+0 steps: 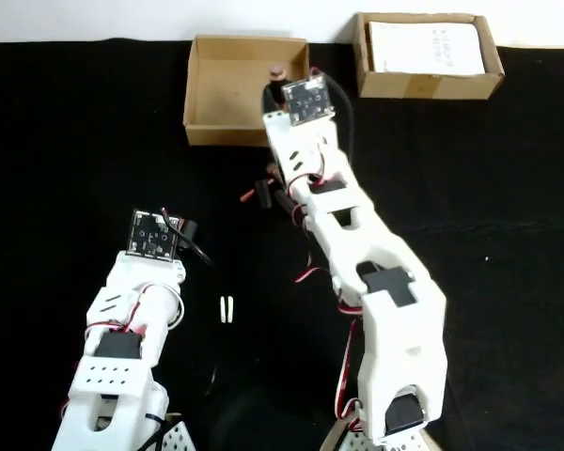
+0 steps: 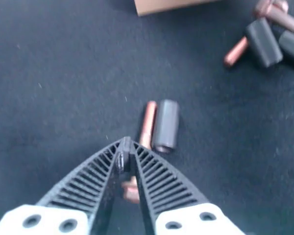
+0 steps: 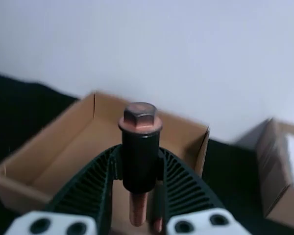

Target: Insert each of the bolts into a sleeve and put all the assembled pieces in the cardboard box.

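Note:
My right gripper [image 3: 138, 155] is shut on an assembled piece, a black sleeve [image 3: 139, 161] with a copper bolt [image 3: 140, 119] through it, held upright. It hangs over the right side of the open cardboard box [image 3: 24, 183], also seen in the high view as the right gripper [image 1: 278, 83] at the cardboard box [image 1: 216, 133]. My left gripper [image 2: 125, 145] is shut with nothing in it, low over the black table. A loose copper bolt [image 2: 147, 122] lies under its tips, side by side with a loose grey sleeve [image 2: 165, 125].
More sleeves [image 2: 262, 42] and bolts [image 2: 235, 52] lie in a cluster farther off, near the box corner [image 2: 161, 5]. A second cardboard box [image 1: 423, 86] holding a printed sheet stands at the back right. A small white object [image 1: 227, 308] lies between the arms.

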Motion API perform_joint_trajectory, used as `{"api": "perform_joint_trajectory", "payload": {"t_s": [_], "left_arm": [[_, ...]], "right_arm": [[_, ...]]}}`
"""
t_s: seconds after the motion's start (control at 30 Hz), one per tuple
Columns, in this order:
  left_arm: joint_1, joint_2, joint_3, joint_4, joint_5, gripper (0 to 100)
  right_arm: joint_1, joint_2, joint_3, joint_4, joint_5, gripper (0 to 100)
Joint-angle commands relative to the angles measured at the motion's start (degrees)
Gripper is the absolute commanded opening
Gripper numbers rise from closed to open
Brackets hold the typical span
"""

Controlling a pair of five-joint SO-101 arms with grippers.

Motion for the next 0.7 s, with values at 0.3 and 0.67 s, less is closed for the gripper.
{"api": "perform_joint_trajectory", "payload": {"t_s": [0.3, 0.67], "left_arm": [[-0.31, -0.04, -0.04, -0.62, -0.18, 1], [-0.22, -0.04, -0.04, -0.62, -0.18, 1]], "right_arm": [[0.48, 6.9, -3.91, -9.71, 0.53, 0.9], [0.48, 8.57, -4.0, -9.89, 0.44, 9.3]]}}
